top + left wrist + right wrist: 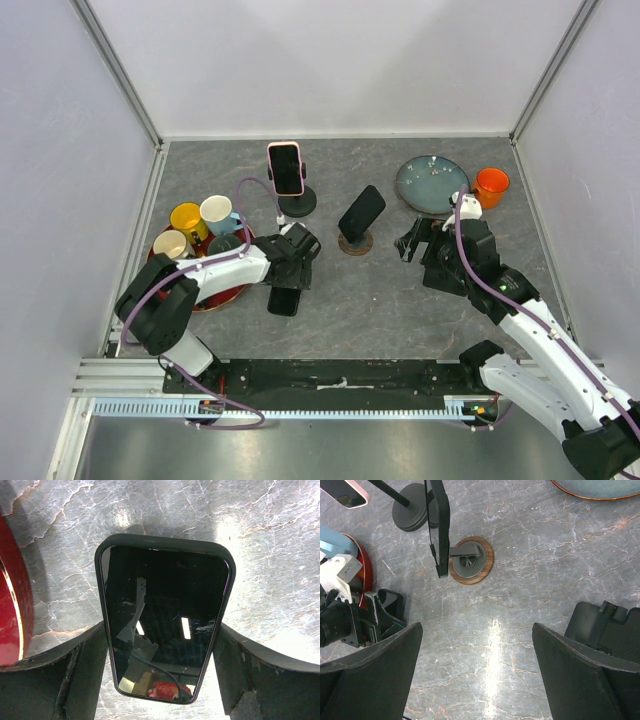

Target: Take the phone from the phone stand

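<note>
My left gripper point(290, 268) point(160, 630) is shut on a black phone point(284, 300) point(165, 605), one finger against each long edge. The phone's screen faces the wrist camera and it hangs low over the table, casting a shadow past its far end. A second black phone point(362, 210) point(439, 525) leans on a round wooden phone stand point(355, 243) point(471, 560). A pink-cased phone point(285, 167) point(345, 492) sits on a black phone stand point(297, 202) point(412, 512). To the right of the wooden stand, my right gripper point(415, 240) point(477, 630) is open over bare table.
A red tray point(215, 292) point(10, 605) with a yellow mug point(187, 218), a white mug point(216, 210) and others sits left of my left gripper. A teal plate point(432, 185) and an orange mug point(491, 186) are back right. A black holder-like object point(605, 630) lies by my right gripper.
</note>
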Motion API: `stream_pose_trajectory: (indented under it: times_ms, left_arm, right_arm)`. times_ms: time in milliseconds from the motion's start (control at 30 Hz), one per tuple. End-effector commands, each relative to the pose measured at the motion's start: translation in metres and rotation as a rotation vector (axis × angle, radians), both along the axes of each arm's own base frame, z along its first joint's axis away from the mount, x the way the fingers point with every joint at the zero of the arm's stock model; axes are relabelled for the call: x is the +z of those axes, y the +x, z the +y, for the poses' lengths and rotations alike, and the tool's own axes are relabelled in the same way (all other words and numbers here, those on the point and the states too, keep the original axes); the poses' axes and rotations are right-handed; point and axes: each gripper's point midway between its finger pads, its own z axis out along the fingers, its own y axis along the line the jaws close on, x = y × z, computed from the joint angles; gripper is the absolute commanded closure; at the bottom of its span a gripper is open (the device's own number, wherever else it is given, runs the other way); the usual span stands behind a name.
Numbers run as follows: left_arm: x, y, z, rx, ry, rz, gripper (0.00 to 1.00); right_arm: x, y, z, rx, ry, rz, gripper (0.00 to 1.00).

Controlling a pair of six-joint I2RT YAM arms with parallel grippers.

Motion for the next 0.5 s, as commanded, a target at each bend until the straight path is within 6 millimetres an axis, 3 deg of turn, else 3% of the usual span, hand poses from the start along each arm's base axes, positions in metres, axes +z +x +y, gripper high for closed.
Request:
stream_pose_trajectory:
  times_ms: [0,67,233,467]
  left_arm:
    - [0.025,0.015,-0.015,0.032,-0.093,-0.081,0.44]
    - [0.026,0.015,-0.015,0.03,-0.095,-0.083,0.42]
    - [0.035,0.016,-0.015,0.03,-0.111,-0.107,0.25]
    - [0.032,0.016,-0.015,0.024,-0.103,-0.1,0.18]
  right_arm:
    - [0.016,0.002,0.004,0.023,0.006,-0.038,0.02]
    - [0.017,0.002,0.004,0.028,0.007,-0.038,0.02]
    - [0.019,0.002,0.006,0.044,0.005,-0.046,0.02]
    - [0.02,0.003,0.009,0.063,0.002,-0.045,0.02]
